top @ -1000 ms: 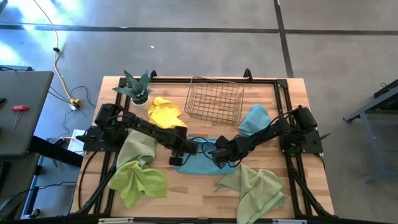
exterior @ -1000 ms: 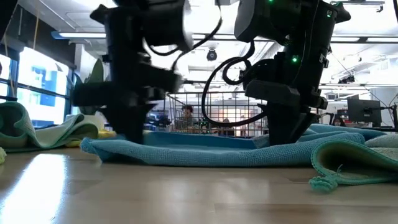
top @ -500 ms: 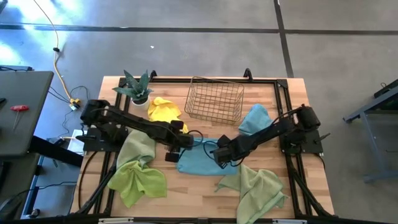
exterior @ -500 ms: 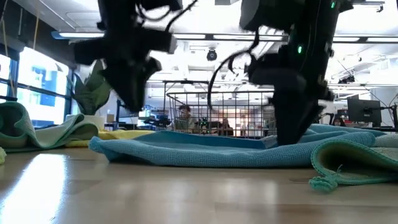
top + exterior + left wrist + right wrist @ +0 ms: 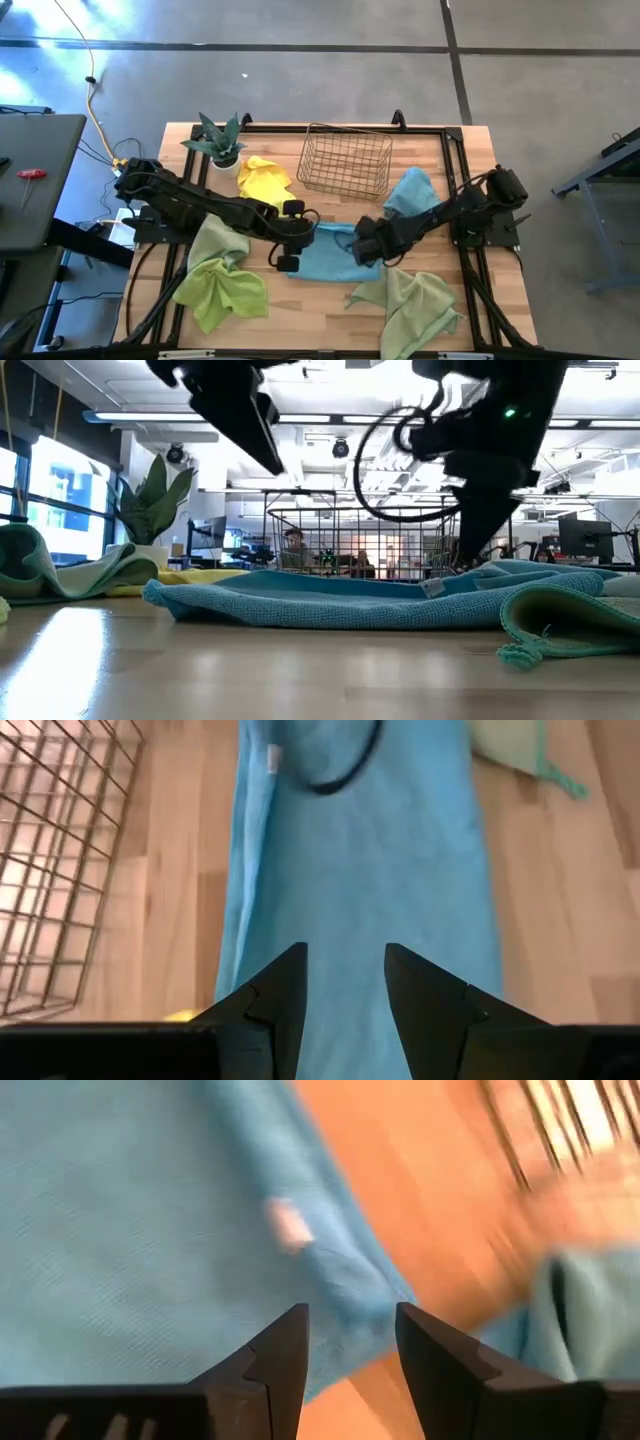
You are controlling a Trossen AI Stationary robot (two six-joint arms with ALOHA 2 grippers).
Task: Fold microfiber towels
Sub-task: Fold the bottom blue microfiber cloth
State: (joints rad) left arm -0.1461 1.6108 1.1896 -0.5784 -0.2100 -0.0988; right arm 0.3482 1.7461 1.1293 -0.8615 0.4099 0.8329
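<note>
Overhead, table-level, two wrist-mounted views

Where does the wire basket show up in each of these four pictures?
High view: the wire basket stands at the table's far side, near the middle.
Low view: it stands in the background, behind the blue towel.
Left wrist view: part of it shows at the picture's left edge.
Right wrist view: blurred bars in the upper right corner are probably it.
Shared landmark: the blue towel, beside the basket in every view.
</note>
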